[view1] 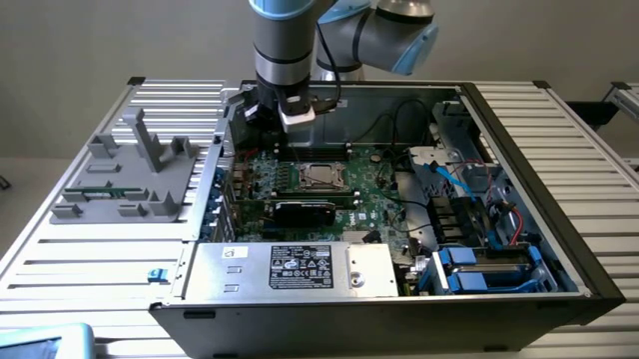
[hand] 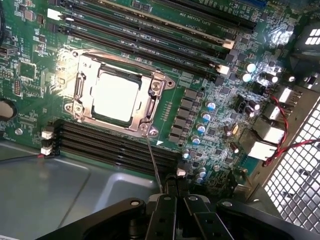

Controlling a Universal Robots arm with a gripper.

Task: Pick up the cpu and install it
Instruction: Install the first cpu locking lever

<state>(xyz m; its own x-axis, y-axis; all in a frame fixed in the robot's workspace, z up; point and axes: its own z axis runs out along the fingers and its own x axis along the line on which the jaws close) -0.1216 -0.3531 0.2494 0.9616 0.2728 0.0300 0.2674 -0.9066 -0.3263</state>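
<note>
1. The cpu (hand: 116, 97) is lying flat, silver top up, inside the socket frame (hand: 150, 87) on the green motherboard (hand: 200, 80), near the middle of the open computer case (view1: 399, 325).
2. The socket frame is surrounding the chip on all four sides. A thin metal lever (hand: 152, 162) is running from one corner of the frame toward the gripper.
3. Black memory slots (hand: 115, 147) are lying in parallel rows along both long sides of the socket.
4. The gripper (hand: 174, 192) is hovering over the board just beside the socket, apart from the chip. Its fingers are pressed together and are pinching nothing. Their tips are sitting close to the far end of the lever; whether they are touching it cannot be told.
5. The arm (view1: 284, 52) is reaching down into the rear part of the case.
6. A black graphics card (view1: 304, 212) is standing in the board just beside the socket, and a silver power supply with a white label (view1: 289, 268) is lying in front of it, against the near wall.
7. The case is resting on a slatted table (view1: 589, 149), with a grey fixture (view1: 130, 176) standing at the exterior view's left.
</note>
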